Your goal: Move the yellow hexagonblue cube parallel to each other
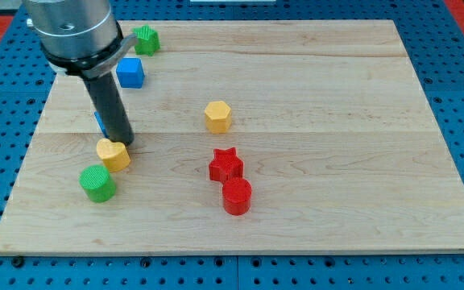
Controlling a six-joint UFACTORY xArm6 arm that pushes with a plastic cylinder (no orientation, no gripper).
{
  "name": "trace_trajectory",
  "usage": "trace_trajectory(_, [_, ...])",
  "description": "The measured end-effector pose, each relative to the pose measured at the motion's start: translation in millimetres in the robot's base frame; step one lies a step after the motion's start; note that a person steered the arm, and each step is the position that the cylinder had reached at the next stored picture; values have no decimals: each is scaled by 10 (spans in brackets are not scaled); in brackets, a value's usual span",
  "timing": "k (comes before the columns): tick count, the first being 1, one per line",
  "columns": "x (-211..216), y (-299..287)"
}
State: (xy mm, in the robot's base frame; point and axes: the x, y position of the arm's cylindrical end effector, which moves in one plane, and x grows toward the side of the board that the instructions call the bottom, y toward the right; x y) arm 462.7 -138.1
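Small blue piece (99,122) mostly hidden behind my rod – shape unclear. No jaws on my rig – my tip (124,142) touches yellow block (113,154). Yellow hexagon (217,116) mid-bench (321,97); blue cube (130,72) upper left.

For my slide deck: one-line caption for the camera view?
My tip beside a yellow block, far from the yellow hexagon and blue cube.

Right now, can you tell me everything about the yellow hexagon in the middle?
The yellow hexagon is a small, chunky six-sided block, looking like smooth plastic, plain yellow all over. It sits flat and upright on the wooden board, near the middle. Nothing touches it: the red star lies apart toward the view's bottom, the blue cube far to the view's upper left, and my tip is well away at the view's left.
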Motion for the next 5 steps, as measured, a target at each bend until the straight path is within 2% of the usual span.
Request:
trace_trajectory(2, [-166,1219])
trace_trajectory(4, [-584,1539])
trace_trajectory(5, [-618,1916])
